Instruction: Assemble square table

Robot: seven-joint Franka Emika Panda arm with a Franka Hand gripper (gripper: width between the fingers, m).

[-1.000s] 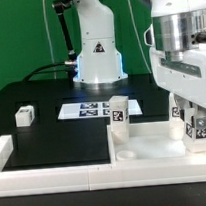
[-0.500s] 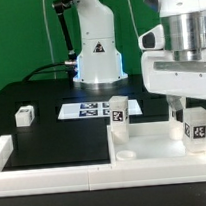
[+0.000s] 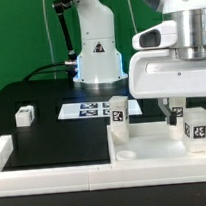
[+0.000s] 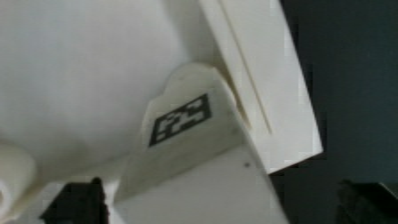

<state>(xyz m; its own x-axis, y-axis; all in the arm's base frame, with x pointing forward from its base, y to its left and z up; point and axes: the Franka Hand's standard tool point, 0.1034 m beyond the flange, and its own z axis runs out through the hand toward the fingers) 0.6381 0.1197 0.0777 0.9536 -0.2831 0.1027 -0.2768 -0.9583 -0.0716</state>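
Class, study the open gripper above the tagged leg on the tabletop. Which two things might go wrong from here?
1. The open gripper hangs close over the leg; a sideways move might clip and topple it.
2. Whether that leg sits in its socket on the tabletop is unclear; if loose, it may tip.

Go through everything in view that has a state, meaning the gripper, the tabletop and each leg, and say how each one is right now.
gripper, open, holding nothing
tabletop, lying flat, rim up
middle leg, upright on a tabletop corner
leg under the gripper, upright on the tabletop, not gripped
loose leg, on the black table, apart from the tabletop
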